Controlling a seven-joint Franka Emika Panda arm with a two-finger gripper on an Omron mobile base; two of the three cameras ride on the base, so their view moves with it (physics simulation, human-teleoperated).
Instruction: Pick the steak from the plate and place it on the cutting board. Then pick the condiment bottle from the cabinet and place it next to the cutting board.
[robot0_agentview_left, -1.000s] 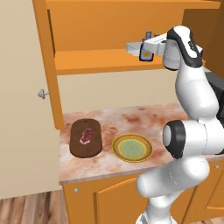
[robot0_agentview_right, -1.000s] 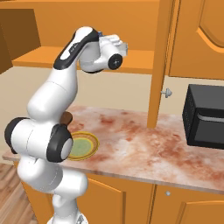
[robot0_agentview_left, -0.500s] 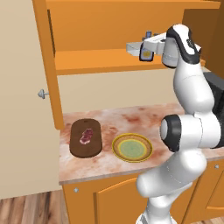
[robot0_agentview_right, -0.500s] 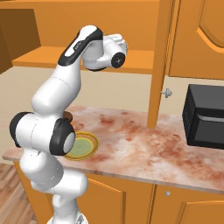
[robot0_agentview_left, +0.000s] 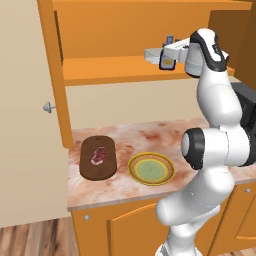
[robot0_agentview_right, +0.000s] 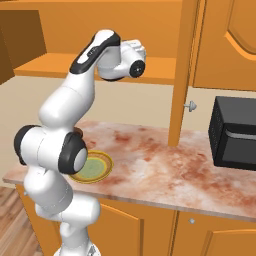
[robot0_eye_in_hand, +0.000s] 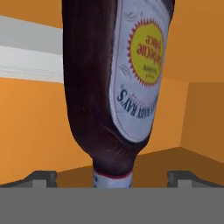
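A rendered kitchen in orange wood: one marbled reddish bench (robot0_agentview_left: 150, 137) runs across the middle of the left base view, with one open wall cabinet (robot0_agentview_left: 110, 70) above it in the upper half of the frame and its orange door (robot0_agentview_left: 25, 125) swung out, seen edge-on near the left edge. One round metal knob (robot0_agentview_left: 48, 107) sits on that door.

On the bench lie one dark brown cutting board (robot0_agentview_left: 98, 165), lower left of centre, and one round plate (robot0_agentview_left: 151, 168) with a yellow-brown rim just to its right, apart from it. One raw steak (robot0_agentview_left: 99, 155) rests on the board. One black appliance (robot0_agentview_right: 235, 132) stands at the right edge of the right base view.

On the cabinet shelf, upper right of the left base view, one dark condiment bottle (robot0_agentview_left: 167, 56) stands just beside one clear rectangular tray (robot0_agentview_left: 154, 54). The claw (robot0_agentview_left: 172, 50) is up at the shelf with the bottle between its spread fingers. In the hand view the bottle (robot0_eye_in_hand: 116, 74) appears cap-down, its yellow label facing the camera, and one finger tip (robot0_eye_in_hand: 41, 177) shows on each side, wide apart and clear of the bottle.
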